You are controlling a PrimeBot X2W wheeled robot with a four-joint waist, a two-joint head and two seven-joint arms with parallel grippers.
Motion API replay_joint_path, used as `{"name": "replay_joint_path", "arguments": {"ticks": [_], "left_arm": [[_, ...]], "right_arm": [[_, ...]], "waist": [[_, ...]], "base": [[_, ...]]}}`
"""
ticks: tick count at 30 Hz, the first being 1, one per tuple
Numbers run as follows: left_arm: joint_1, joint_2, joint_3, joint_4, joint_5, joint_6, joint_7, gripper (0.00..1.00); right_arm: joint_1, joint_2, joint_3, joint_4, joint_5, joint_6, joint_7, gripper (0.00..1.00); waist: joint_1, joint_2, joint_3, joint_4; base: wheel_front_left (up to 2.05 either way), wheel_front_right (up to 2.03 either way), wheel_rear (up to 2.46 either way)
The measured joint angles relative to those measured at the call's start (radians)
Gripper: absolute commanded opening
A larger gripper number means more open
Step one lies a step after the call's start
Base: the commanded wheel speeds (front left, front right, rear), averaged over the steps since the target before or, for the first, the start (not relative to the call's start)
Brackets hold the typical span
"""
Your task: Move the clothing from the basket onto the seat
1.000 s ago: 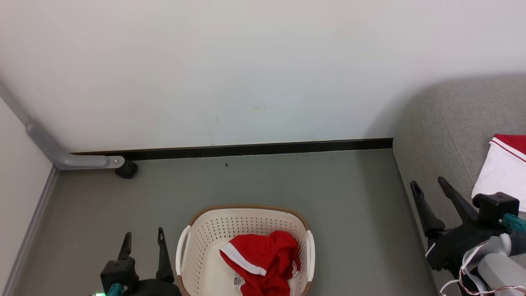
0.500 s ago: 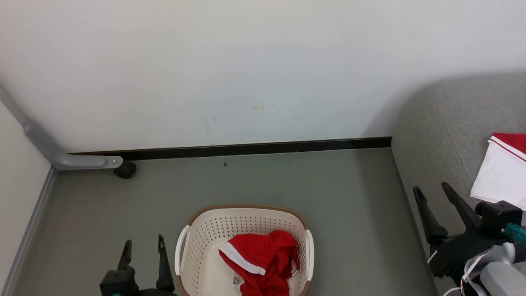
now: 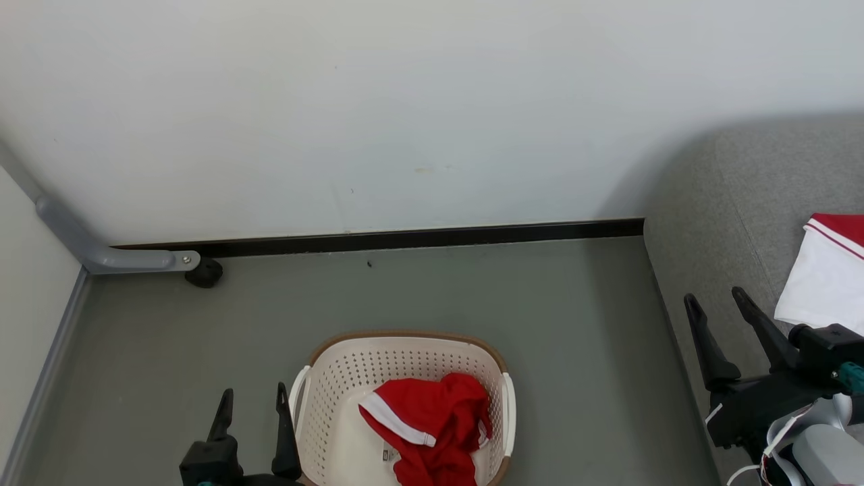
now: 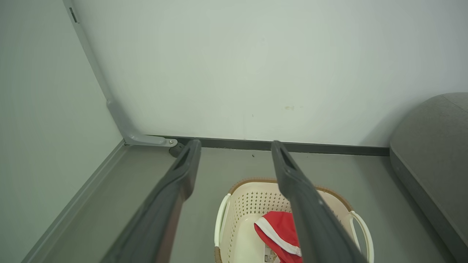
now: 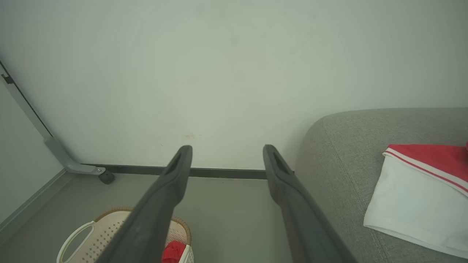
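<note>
**Asker:** What could go wrong from here?

**Me:** Starting at my left, my left gripper hangs with its fingers spread and nothing between them, just beside the basket on its left-handle side. If I swing inward without rising first, I judge a finger could knock that handle or the brown rim and shove the basket across the floor. Inside, the red clothing lies crumpled. A shallow pinch may catch only one fold and let the rest slip back. A deep one could jab the perforated bottom. Further right, my right gripper is likewise spread and empty, by the near edge of the seat. A careless sweep there could drag the folded garment off the cushion.

**Asker:** And where does the clothing lie relative to your grippers?

**Me:** The red bundle sits in the basket's right half, against its right wall. That puts it to the right of my left gripper, with the basket's left wall between them, and below the fingertips as my left wrist camera looks down. From my right gripper it is well apart, off to the left across bare floor. At the far right, the red-and-white folded garment rests on the grey seat, just beside my right gripper's body.
</note>
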Motion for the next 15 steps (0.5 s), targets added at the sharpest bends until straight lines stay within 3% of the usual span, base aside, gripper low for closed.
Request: {"name": "replay_joint_path", "arguments": {"ticks": [15], "left_arm": [[-0.003,0.003,-0.118,-0.014,-0.049,0.0,0.0,1.0]], "right_arm": [[0.006,-0.015,-0.077,-0.097,-0.026,0.014,0.0,1.0]], "waist": [[0.0001,0.0,0.095,-0.018]], "base": [[0.0,0.0,0.0]]}}
